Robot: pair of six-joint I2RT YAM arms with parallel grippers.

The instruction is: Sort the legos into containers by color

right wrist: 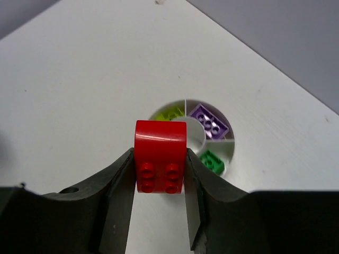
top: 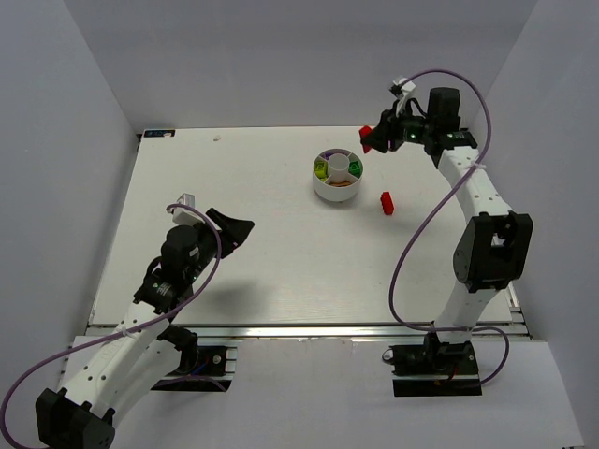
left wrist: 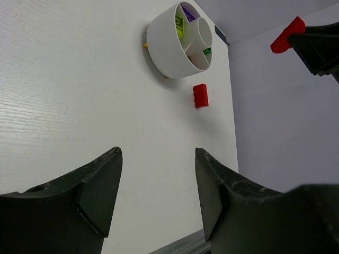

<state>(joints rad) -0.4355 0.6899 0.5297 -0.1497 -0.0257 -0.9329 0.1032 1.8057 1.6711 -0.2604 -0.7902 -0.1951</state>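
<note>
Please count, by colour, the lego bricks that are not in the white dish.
Red: 2, the held brick in the right gripper and the loose brick on the table, apart from the dish
Other colours: 0 clearly seen
Total: 2

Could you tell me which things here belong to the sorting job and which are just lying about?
Job: red studded plastic brick in the right gripper; second red brick on the table; round white divided dish holding yellow-green, purple and green bricks.
Lying about: small white speck by the table's far edge; small dark tag at its far-left corner.
</note>
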